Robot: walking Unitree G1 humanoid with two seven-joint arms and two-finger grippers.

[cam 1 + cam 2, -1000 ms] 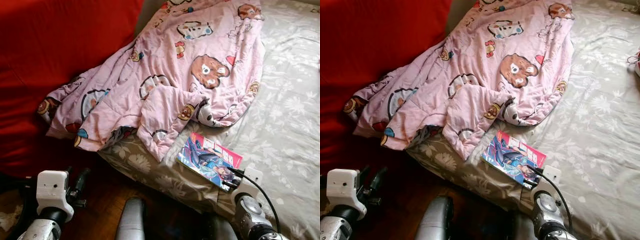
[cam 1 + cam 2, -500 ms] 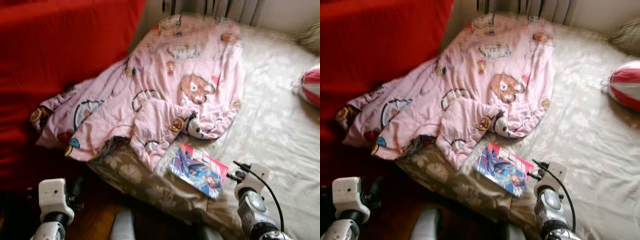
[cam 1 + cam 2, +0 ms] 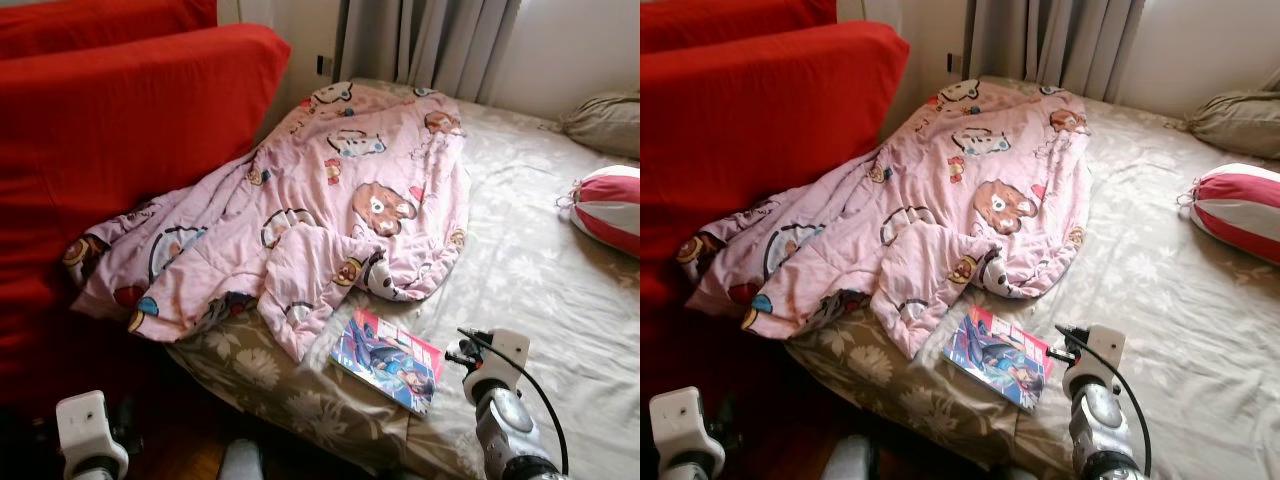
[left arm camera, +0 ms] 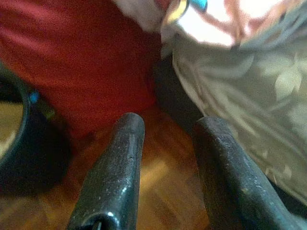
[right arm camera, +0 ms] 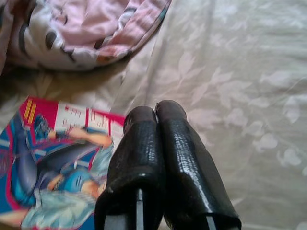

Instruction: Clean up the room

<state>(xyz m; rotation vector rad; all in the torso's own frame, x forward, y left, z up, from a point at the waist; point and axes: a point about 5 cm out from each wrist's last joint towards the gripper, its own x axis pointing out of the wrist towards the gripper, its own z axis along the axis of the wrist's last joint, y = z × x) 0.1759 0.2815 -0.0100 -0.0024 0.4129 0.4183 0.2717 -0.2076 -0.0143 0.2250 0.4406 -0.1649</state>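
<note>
Backed away from the bed now, the robot's right gripper (image 5: 154, 115) has let go of the book (image 3: 388, 358) corner it was at.

Its fingers are pressed together above the floral sheet (image 3: 560, 280), just beside the book, which lies flat near the bed's edge below the rumpled pink blanket (image 3: 330, 210). Left gripper (image 4: 168, 139) hangs low over the wooden floor (image 4: 158, 177), fingers spread, by the red sofa (image 3: 120, 120). A striped pillow (image 3: 612, 208) sits further off.

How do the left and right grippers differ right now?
The left gripper has its fingers apart; the right gripper has them pressed together. The left hangs low over the wooden floor beside the bed; the right is up over the bed, next to the book. Both hold nothing.
</note>
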